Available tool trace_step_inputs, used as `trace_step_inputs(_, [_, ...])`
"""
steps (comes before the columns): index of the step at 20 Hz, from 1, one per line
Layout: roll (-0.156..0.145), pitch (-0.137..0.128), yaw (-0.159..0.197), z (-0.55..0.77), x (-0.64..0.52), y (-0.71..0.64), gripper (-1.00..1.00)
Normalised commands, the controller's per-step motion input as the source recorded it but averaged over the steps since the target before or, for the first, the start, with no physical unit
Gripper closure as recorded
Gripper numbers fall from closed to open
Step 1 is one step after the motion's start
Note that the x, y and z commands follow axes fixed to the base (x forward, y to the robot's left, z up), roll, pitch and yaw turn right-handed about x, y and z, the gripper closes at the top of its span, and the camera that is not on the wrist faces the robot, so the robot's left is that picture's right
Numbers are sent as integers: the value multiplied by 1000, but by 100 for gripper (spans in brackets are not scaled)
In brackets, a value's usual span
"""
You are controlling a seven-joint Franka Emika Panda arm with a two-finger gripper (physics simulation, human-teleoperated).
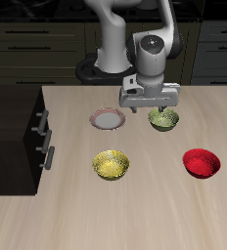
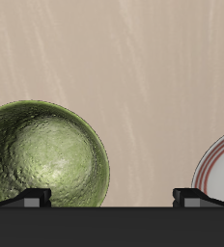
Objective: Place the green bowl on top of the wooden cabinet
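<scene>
The green bowl (image 1: pixel 163 119) is olive with a speckled inside and sits upright on the table. In the wrist view the green bowl (image 2: pixel 46 159) lies under one finger (image 2: pixel 32 198), with its rim only partly between the fingers. My gripper (image 1: pixel 148 108) hangs a little above the table, between the bowl and a plate, offset from the bowl's centre. It is open, and only bare tabletop shows under the middle of the gripper (image 2: pixel 112 198). The wooden cabinet (image 1: pixel 13 137) is a near-black box with silver handles at the table's side edge, well away from the gripper.
A white plate with a red rim (image 1: pixel 107 119) lies beside the gripper, on the cabinet's side; its edge, the plate (image 2: pixel 220 169), shows by the other finger. A yellow-gold bowl (image 1: pixel 112 164) and a glossy red bowl (image 1: pixel 201 162) sit nearer the table's front edge.
</scene>
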Motion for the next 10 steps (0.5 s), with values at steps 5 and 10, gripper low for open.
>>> trace_step_inputs(5, [12, 38, -16, -222, -8, 22, -100])
trace_step_inputs(10, [9, 28, -8, -162, -9, 19, -100])
